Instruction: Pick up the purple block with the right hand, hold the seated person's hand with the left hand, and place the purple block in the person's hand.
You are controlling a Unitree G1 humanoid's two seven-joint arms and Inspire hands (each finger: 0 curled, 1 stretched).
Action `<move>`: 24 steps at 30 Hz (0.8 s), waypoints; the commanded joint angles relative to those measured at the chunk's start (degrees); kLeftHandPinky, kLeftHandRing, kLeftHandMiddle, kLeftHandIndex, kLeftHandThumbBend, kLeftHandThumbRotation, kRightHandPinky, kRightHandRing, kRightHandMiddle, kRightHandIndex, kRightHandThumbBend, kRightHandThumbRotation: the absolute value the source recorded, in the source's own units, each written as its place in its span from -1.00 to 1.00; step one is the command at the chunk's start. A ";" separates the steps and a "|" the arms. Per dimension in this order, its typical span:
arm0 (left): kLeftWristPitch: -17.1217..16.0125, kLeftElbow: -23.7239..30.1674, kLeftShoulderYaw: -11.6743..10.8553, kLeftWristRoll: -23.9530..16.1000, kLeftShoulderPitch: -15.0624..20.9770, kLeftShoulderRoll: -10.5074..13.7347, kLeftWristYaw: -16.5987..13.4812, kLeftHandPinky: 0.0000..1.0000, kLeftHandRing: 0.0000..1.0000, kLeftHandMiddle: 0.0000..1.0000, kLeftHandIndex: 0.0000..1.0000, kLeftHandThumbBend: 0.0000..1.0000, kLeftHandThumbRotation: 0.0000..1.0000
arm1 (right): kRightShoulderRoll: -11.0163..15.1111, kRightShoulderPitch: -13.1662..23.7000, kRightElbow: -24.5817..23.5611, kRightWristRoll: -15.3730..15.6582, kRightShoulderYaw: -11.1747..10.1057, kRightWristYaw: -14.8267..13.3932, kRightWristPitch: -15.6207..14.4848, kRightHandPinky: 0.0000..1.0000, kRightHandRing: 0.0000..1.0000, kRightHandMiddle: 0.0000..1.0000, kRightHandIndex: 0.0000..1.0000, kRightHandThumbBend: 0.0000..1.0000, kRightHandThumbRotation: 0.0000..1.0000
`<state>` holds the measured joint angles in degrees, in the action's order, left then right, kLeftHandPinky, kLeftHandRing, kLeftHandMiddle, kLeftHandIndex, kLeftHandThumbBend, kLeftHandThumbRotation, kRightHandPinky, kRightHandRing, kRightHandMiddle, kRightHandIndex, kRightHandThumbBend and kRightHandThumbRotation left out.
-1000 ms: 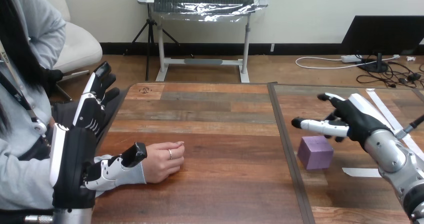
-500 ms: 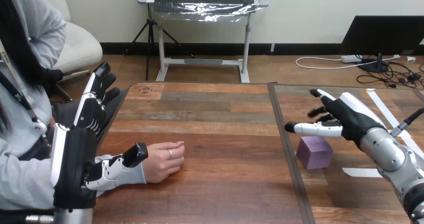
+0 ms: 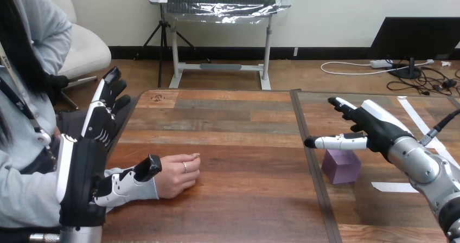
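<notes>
**Right hand (image 3: 379, 130) open over one purple block (image 3: 342, 167)**

The right hand hangs with its fingers straight and spread and its thumb pointing left, holding nothing. Just below it, on the right side of the table (image 3: 233, 123), sits the single block, a plain matte purple cube. At the near left, the left hand (image 3: 81, 161) is open too, fingers straight. Its thumb lies over the wrist of the person's one hand (image 3: 176, 175), a loose fist resting on the wood.
</notes>
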<state>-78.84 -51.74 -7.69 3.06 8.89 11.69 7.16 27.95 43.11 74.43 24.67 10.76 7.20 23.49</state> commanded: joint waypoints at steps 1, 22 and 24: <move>-0.68 2.57 0.20 0.17 2.05 -0.42 -0.03 0.77 0.88 0.93 0.88 1.00 0.31 | 1.98 0.48 -2.80 0.40 0.98 0.53 0.71 0.80 0.97 0.97 0.98 1.00 0.09; -0.71 2.79 0.18 0.32 2.09 -0.93 0.01 0.77 0.87 0.92 0.88 1.00 0.30 | 3.07 -1.11 -4.05 1.97 3.53 3.24 1.07 0.80 0.94 0.98 0.96 1.00 0.02; -0.62 2.89 0.47 0.74 2.08 -0.88 0.28 0.77 0.88 0.93 0.88 1.00 0.29 | 3.22 -1.27 -4.15 1.96 3.54 3.61 1.34 0.80 0.94 0.98 0.96 1.00 0.02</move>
<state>-78.84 -51.34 -7.67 2.99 8.87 10.82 7.17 29.59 40.55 72.98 26.66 13.63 10.34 23.50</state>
